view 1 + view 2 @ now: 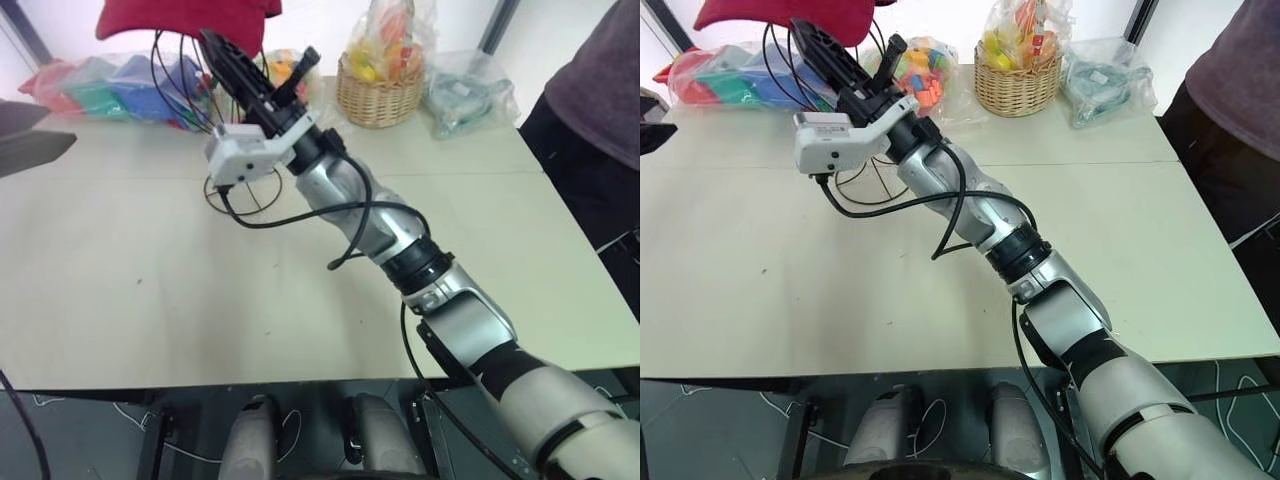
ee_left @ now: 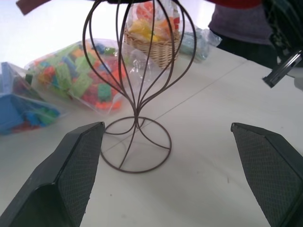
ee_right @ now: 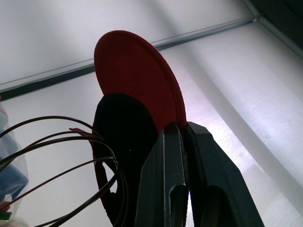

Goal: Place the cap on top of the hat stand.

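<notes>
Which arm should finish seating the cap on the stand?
Right. The right gripper is shut on the cap, holding it over the hat stand cage. The left gripper is open, empty, farther back.

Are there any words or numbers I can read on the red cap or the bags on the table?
None can be read.
The cap: its front does not face these views, no writing shows.
The bags of coloured blocks: no label visible.
The wicker basket and its wrapped contents: no readable print.
The clear bag beside it: any marks too blurred to read.
</notes>
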You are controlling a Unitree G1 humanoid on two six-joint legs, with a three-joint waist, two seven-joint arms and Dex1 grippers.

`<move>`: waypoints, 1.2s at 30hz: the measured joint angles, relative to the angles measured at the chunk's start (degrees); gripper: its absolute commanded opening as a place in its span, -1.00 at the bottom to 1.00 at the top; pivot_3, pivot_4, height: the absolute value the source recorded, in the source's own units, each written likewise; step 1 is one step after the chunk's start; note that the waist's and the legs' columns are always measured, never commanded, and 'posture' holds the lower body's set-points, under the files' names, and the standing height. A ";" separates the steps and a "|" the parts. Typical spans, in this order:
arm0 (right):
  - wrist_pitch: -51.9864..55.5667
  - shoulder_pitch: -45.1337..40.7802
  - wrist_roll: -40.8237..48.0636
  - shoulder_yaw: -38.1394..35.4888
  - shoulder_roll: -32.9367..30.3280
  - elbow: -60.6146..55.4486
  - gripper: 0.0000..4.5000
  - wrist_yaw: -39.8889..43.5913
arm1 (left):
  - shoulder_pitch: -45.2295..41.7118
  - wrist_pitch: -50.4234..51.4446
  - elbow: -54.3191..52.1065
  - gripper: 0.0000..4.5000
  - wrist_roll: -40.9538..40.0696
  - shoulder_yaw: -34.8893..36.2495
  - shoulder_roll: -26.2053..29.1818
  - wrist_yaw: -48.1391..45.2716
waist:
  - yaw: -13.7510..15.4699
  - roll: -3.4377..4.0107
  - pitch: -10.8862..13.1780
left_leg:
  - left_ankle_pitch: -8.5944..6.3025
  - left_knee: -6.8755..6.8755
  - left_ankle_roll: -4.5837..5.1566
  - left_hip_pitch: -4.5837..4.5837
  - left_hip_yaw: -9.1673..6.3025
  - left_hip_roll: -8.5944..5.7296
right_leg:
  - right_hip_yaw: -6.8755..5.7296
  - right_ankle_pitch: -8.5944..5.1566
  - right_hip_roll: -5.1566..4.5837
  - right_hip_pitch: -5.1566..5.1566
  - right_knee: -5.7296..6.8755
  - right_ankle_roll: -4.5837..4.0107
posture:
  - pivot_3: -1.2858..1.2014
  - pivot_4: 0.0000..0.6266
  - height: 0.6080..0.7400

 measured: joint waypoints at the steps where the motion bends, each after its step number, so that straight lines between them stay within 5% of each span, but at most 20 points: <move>1: -0.21 0.13 -0.05 0.01 -0.09 -0.01 -0.98 -0.05 | 0.10 0.12 -0.46 1.00 -0.09 0.14 0.00 0.10 | 0.00 0.00 0.00 | 0.00 0.00 0.00 0.00 0.00 0.00 | 0.00 0.00 0.00 0.00 0.01 0.00 | 0.03 -0.52 1.00; 24: 0.77 17.90 -3.01 3.57 -2.93 -13.08 -0.98 7.95 | 0.56 1.14 -1.56 1.00 -1.47 1.05 0.03 2.94 | 0.11 -0.02 -0.01 | 0.00 0.02 0.00 0.00 -0.01 0.00 | 0.01 0.00 0.01 0.01 0.01 0.00 | 0.03 -0.52 1.00; 36: 0.72 19.22 -4.23 3.60 -4.88 -14.22 -0.98 9.73 | -0.59 1.01 -1.51 1.00 -1.46 0.31 -0.92 3.53 | 0.12 -0.02 -0.01 | 0.00 0.02 0.00 0.00 -0.01 0.00 | 0.00 0.00 0.01 0.01 0.01 0.00 | 0.03 -0.52 1.00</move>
